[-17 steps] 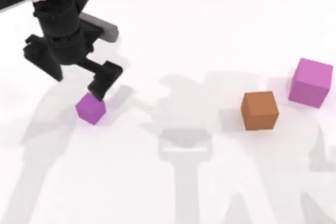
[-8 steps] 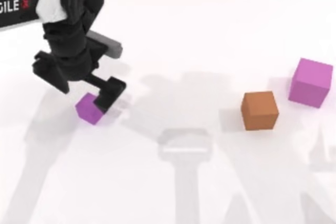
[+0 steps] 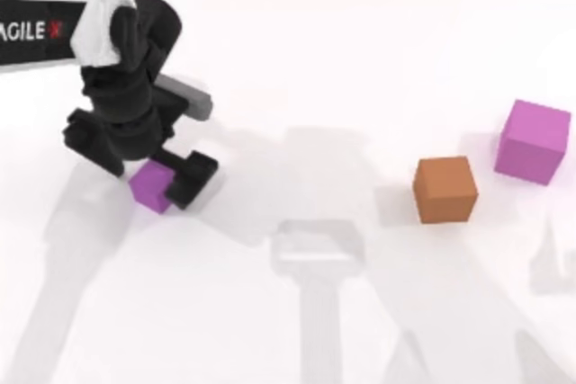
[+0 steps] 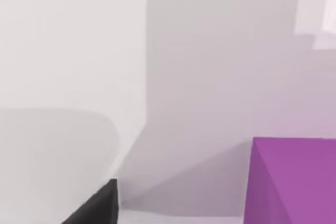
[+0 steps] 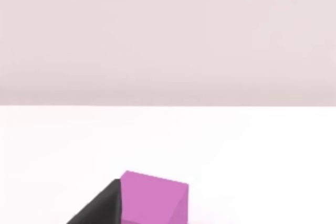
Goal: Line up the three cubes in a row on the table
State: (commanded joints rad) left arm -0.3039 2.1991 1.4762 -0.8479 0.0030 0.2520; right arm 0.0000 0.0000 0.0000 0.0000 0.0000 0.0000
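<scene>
- Three cubes sit on the table (image 3: 360,60); no container holds any.
- Left gripper (image 3: 148,173) straddles the small purple cube (image 3: 151,186), fingers spread either side.
- Brown-orange cube (image 3: 445,189) sits near the large purple cube (image 3: 535,142).

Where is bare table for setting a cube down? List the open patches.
Widest free patch: the table between the small magenta cube and the brown-orange cube. The near strip is bare too. Crowded: around the left gripper and between the brown-orange cube and larger magenta cube.
</scene>
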